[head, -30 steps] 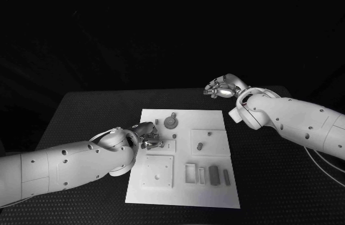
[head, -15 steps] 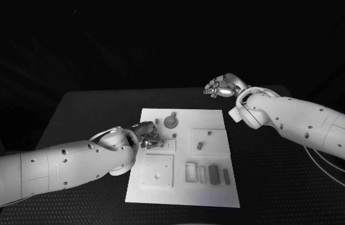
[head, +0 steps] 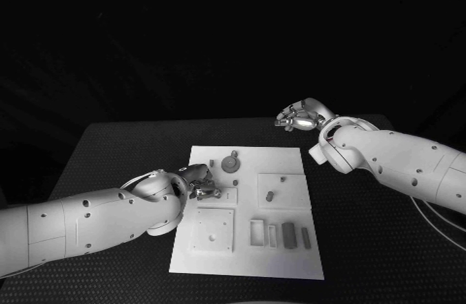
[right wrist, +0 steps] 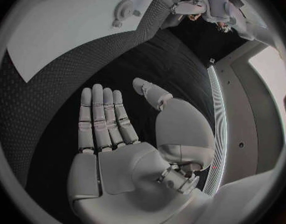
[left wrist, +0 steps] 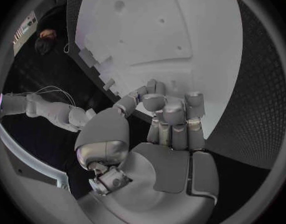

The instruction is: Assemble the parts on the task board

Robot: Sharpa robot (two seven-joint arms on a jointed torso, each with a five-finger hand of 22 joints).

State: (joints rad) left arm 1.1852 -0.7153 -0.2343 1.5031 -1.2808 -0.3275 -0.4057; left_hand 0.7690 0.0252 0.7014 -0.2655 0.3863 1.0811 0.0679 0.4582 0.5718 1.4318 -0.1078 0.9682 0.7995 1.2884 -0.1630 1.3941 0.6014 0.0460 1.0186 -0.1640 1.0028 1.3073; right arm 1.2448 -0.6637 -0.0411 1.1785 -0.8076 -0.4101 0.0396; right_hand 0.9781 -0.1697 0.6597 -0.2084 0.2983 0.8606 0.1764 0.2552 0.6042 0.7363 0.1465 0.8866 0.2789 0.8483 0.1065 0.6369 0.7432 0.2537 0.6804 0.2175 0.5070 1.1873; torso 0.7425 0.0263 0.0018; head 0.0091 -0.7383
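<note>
**Left hand curled over the board, right hand flat and free**

On the near part of the flat white rectangular task board (head: 248,213) two small grey block parts (head: 288,236) lie side by side, near its right edge. Further, at the board's left edge, the silver left hand (head: 199,183) hangs with fingers (left wrist: 174,117) curled in; whether it grasps anything, I cannot tell. A round grey disc part (head: 231,163) sits just beyond it. At the far right, off the board, over the black table (head: 369,230), the silver right hand (right wrist: 112,129) is released, fingers straight, holding nothing.
</note>
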